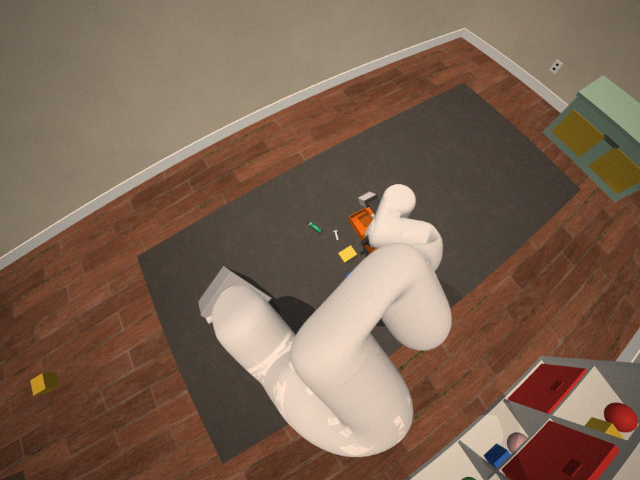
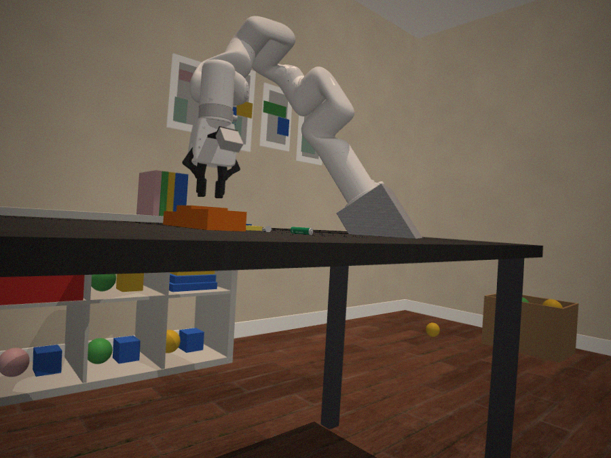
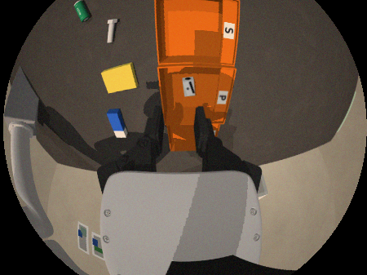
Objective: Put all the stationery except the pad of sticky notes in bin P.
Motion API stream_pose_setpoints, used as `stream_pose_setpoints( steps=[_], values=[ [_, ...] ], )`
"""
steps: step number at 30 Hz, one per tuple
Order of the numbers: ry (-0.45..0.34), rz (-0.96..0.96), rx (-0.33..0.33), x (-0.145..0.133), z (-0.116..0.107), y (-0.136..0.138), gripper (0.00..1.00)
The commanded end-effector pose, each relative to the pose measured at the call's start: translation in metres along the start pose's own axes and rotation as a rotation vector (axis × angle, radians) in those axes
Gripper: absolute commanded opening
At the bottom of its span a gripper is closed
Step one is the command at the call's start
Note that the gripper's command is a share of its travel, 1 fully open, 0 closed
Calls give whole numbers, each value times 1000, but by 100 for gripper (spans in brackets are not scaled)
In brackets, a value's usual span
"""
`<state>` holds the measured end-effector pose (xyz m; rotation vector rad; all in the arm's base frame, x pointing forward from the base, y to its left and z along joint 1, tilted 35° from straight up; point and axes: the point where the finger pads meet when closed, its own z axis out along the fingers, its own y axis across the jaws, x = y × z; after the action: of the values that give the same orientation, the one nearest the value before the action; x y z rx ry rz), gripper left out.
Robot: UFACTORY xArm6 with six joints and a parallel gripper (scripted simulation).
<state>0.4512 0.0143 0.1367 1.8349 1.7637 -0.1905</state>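
Observation:
Two orange bins stand end to end on the dark table. The bin marked P (image 3: 210,79) (image 2: 224,220) is the nearer one in the wrist view, and the bin marked S (image 3: 179,21) is beyond it. A small grey and black item (image 3: 190,86) lies inside the P bin. My gripper (image 3: 179,116) (image 2: 211,191) hangs a little above the P bin, partly open, with nothing between the fingers. A blue and white eraser (image 3: 117,123) and a yellow pad of sticky notes (image 3: 119,78) (image 1: 347,252) lie on the table to the left of the bins.
A white bolt (image 3: 111,29) (image 1: 336,234) and a small green cylinder (image 3: 81,11) (image 1: 315,227) (image 2: 301,230) lie farther left on the table. The arm's grey base (image 2: 377,214) stands on the table. Coloured books (image 2: 161,192) stand behind the bins.

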Motion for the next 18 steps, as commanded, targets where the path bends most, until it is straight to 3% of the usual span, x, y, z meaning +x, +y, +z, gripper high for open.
stream_pose_setpoints(
  steps=[1,3,16,18],
  values=[
    [2,21,-6,-18,-3,-29,38],
    [2,21,-6,-18,-3,-29,38],
    [1,21,-5,-74,-7,-122,38],
    [1,21,-5,-78,-7,-126,38]
  ],
)
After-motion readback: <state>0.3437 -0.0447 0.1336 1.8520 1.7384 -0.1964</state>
